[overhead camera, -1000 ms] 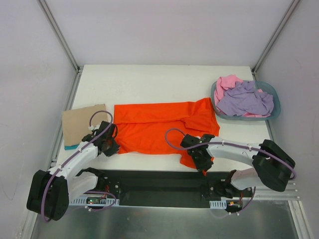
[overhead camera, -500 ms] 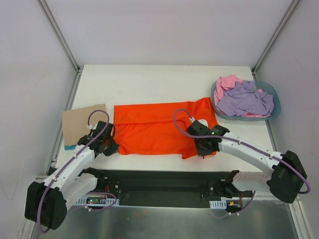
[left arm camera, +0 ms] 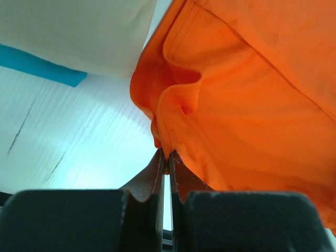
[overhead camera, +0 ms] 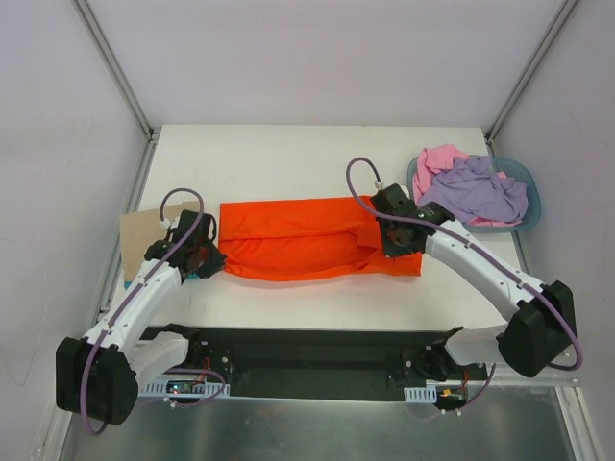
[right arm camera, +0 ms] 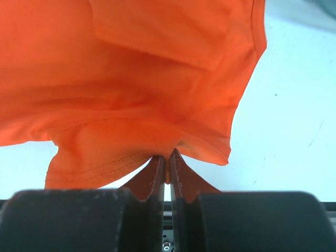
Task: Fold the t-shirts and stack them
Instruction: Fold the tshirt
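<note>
At bottom centre the dark jaws pinch a hem fold of the bright orange cloth t-shirt (left arm camera: 252, 105) filling the right. Upper left, a flat beige sheet (left arm camera: 79, 31) and a teal strip (left arm camera: 37, 65) lie on the white bench (left arm camera: 79, 142).

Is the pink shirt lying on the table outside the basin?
No, the pink t-shirt lies in the basin with the lilac t-shirt.

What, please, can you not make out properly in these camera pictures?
Top view: the pink t-shirt lies mostly under the lilac t-shirt in the basin; its outline is hidden.
Top view: the wrists cover the jaws of the left gripper and right gripper; only the wrist views show them shut on the orange t-shirt.
Left wrist view: the tan sheet covers most of the teal thing; what it is cannot be told.
</note>
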Controlling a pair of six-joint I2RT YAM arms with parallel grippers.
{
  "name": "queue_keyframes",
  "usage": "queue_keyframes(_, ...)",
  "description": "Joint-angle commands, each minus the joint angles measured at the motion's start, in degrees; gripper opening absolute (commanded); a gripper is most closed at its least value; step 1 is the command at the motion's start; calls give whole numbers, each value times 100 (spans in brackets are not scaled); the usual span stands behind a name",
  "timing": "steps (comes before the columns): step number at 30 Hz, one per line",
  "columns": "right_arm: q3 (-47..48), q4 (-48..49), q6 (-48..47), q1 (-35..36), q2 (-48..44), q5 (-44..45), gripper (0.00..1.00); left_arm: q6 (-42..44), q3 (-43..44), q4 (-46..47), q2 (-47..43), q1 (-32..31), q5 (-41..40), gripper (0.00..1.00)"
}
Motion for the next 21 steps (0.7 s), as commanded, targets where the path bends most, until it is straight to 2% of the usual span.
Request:
queue_keyframes(1,572,153,-349,-291,304,221,7,119,392,-65,384,146,-208,0)
queue_keyframes(11,1670,250,-902,-818,1525,63,7,365,1226,216,1789,392,11,0)
queue_keyframes(18,2628,312,-1447,-1170,2589,-226,9,383,1491,295,2327,620,11,0)
queue_keyframes(21,3112,338,-1720,-1319,3081,-455,11,409,1605,287,2546,673,-23,7)
